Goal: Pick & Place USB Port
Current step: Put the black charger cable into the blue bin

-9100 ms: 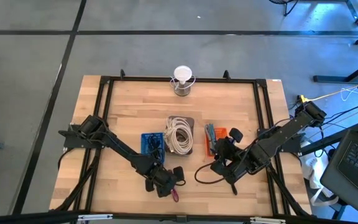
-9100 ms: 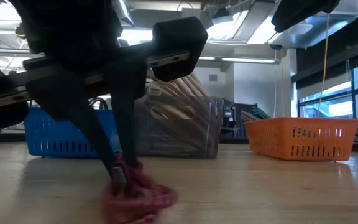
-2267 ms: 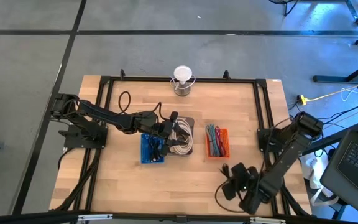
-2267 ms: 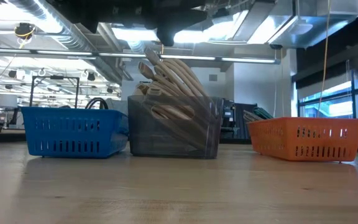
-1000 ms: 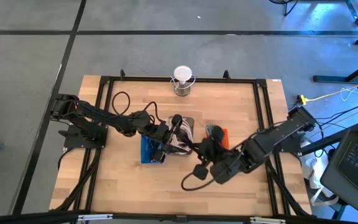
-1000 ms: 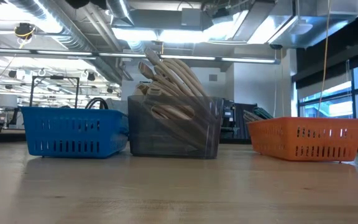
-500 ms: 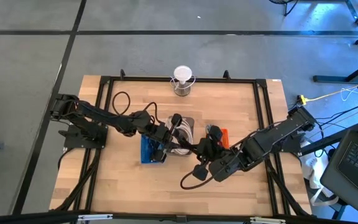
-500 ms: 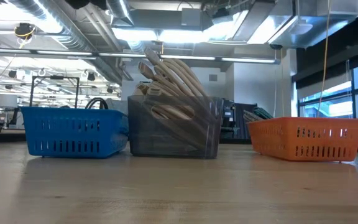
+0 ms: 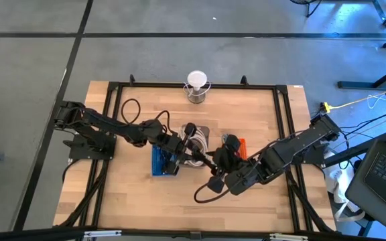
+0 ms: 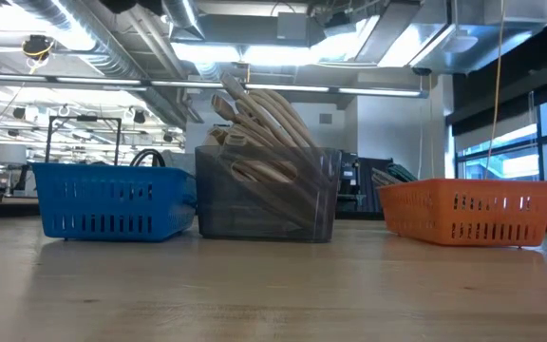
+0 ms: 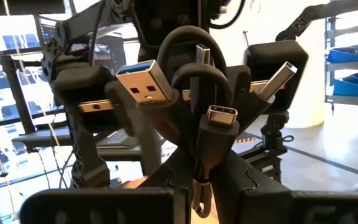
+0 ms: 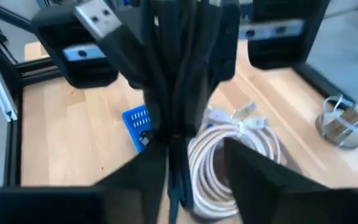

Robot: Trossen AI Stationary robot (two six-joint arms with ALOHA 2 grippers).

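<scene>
Handing over: the black USB cable bundle (image 11: 197,93) hangs in the air between the two arms, above the baskets in the middle of the table.
Left gripper (image 9: 191,155): clamped on the bundle's lower loop, fingers (image 11: 166,180) pinching it from both sides, so the plugs fan out upward (one broad blue-tongued plug, one small oval plug, a silver one to the side).
Right gripper (image 9: 216,161): facing the left one from the other side of the bundle; its fingers (image 12: 135,171) stand apart with the cable strands running between them, so it looks to be letting go, though contact cannot be ruled out.
Right arm's own wiring: a black loop (image 9: 203,194) trails from the right arm down over the table (image 9: 133,194).
Blue basket (image 9: 161,161): just under the left gripper, likely the drop spot.
Grey bin (image 10: 266,195): holds coiled white cable (image 9: 194,148), between blue and orange.
Orange basket (image 9: 240,144): partly hidden by the right arm.
Judgement: grip is low on the bundle so the weight hangs steady for lowering.
</scene>
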